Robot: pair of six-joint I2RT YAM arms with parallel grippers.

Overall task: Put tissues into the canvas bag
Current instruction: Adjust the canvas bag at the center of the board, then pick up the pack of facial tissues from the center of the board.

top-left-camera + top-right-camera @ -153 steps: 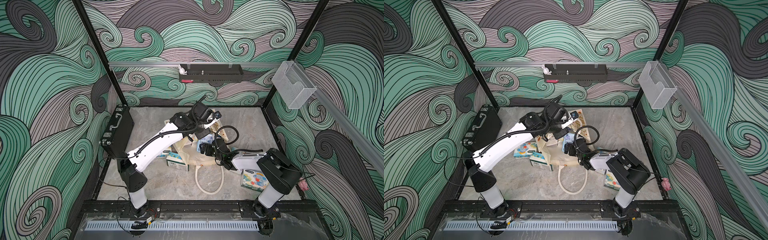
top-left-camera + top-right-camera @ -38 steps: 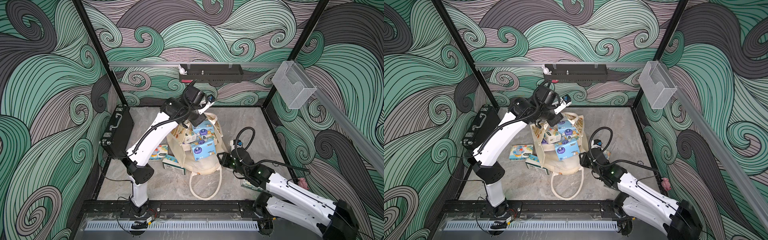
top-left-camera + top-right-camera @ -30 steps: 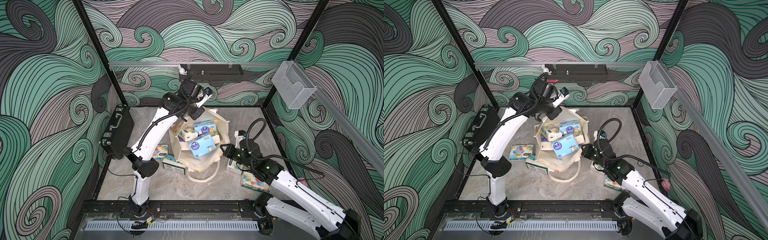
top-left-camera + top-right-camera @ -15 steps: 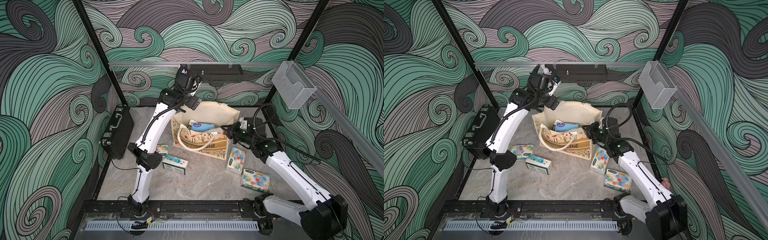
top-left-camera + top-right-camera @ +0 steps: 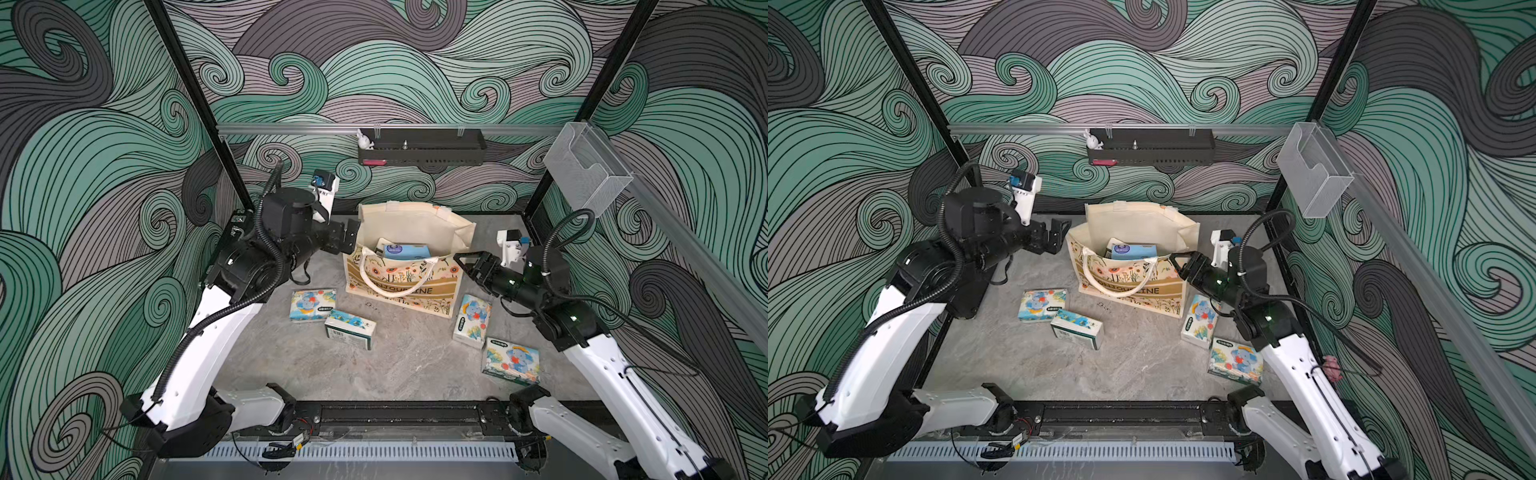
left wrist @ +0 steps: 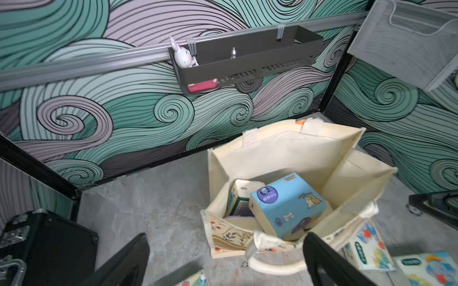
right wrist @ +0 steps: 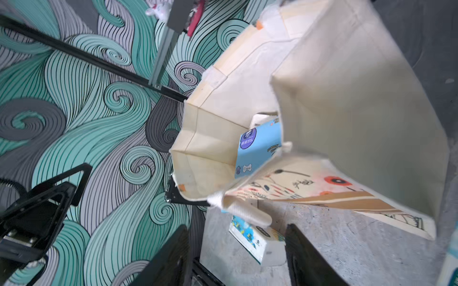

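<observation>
The canvas bag stood upright between the left gripper and the right gripper (both with jaws spread, gripping nothing), mouth up, its long side running from one to the other. A light blue tissue pack lay tilted inside; loose packs lay outside on the table.

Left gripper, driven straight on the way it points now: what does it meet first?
Most likely the canvas bag: the left gripper, jaws open, points at its near side wall. Depth is unclear; it could catch the rim instead.
</observation>
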